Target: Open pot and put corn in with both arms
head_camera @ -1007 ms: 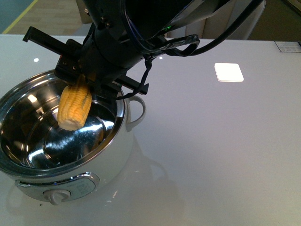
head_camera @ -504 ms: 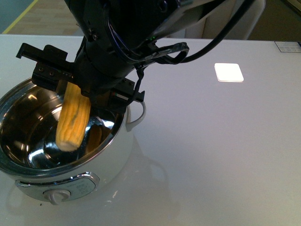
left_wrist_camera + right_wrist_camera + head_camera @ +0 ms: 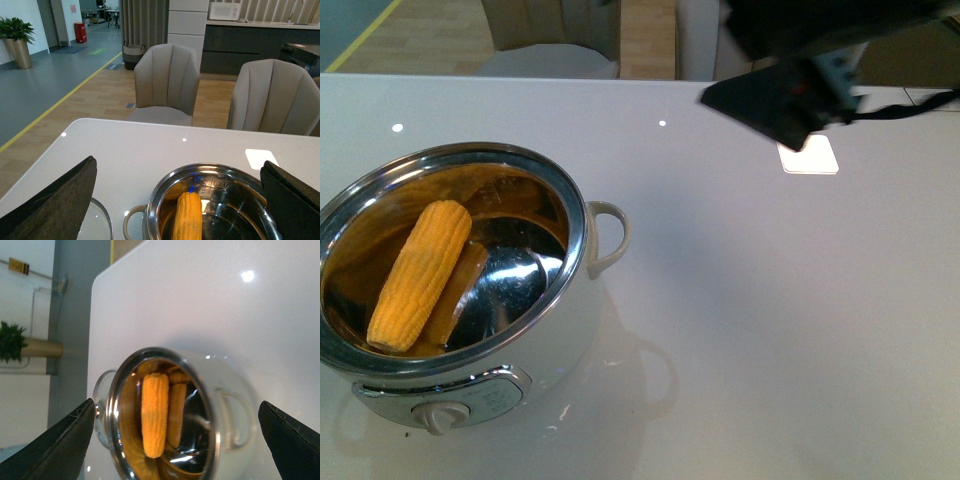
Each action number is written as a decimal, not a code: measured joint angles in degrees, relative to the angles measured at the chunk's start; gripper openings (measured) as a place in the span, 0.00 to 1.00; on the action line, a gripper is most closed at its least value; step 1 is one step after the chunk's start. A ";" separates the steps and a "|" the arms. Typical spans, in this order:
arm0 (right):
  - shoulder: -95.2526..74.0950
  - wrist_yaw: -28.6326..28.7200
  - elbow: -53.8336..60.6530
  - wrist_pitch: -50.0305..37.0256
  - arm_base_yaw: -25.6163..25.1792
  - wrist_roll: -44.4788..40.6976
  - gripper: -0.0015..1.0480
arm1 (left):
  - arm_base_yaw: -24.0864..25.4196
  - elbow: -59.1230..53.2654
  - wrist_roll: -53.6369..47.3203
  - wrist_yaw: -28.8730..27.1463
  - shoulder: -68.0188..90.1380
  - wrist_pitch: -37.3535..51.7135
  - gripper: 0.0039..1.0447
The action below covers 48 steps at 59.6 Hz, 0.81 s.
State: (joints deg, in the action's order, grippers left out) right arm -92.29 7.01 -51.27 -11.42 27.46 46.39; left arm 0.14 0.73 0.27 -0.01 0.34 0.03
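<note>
The white pot (image 3: 552, 345) stands open at the front left of the table. The yellow corn (image 3: 420, 272) lies slanted inside its steel bowl, free of both grippers. It also shows in the left wrist view (image 3: 188, 216) and the right wrist view (image 3: 153, 412). The left gripper (image 3: 177, 200) is open and empty, above and apart from the pot (image 3: 165, 192). The right gripper (image 3: 177, 435) is open and empty, high and to the right of the pot (image 3: 112, 410). A blurred black arm part (image 3: 785, 95) shows at the upper right. The glass lid (image 3: 100, 225) lies on the table beside the pot.
A white square patch (image 3: 807, 153) lies on the white table (image 3: 770, 330) at the back right. Beige chairs (image 3: 167, 80) stand beyond the table's far edge. The pot's loop handle (image 3: 610, 235) sticks out to the right.
The arm that held the corn over the pot has let go and pulled away up and to the right. The corn now lies inside the pot.
</note>
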 joint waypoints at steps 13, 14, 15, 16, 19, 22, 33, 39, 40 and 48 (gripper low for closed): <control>21.97 -2.38 13.64 6.10 -12.04 -11.28 0.92 | 0.00 -0.02 0.00 0.00 0.00 0.00 0.93; 22.97 -2.29 14.12 6.51 -12.68 -11.80 0.92 | 0.00 0.00 0.00 0.00 0.00 0.00 0.93; 25.03 -2.03 15.08 7.39 -13.99 -12.68 0.92 | 0.00 -0.02 0.00 0.00 0.00 0.00 0.93; 26.97 -1.49 15.89 8.35 -15.30 -13.86 0.92 | 0.00 -0.02 0.00 0.00 0.00 0.00 0.93; 30.56 -0.68 17.18 10.49 -17.77 -15.15 0.92 | 0.00 -0.02 0.00 0.00 0.00 0.00 0.93; 33.29 -4.85 19.71 6.45 -18.86 -18.49 0.88 | 0.00 0.00 0.00 0.00 0.00 0.00 0.93; 37.99 -13.68 33.27 -23.19 -20.17 -38.86 0.60 | 0.00 -0.02 0.00 0.02 -0.02 0.00 0.93; 41.68 -12.72 37.24 -24.90 -21.31 -43.47 0.41 | 0.00 -0.02 0.00 0.00 -0.02 0.00 0.93; 42.14 -12.61 37.70 -24.90 -21.49 -43.82 0.38 | 0.00 -0.02 0.00 0.00 -0.02 0.00 0.93; 45.70 -10.99 41.07 -24.35 -23.10 -45.09 0.17 | 0.00 -0.02 0.00 0.00 -0.02 0.00 0.93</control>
State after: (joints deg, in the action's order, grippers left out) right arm -46.59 -3.99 -10.20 -35.77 4.36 1.30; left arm 0.14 0.71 0.27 -0.01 0.32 0.03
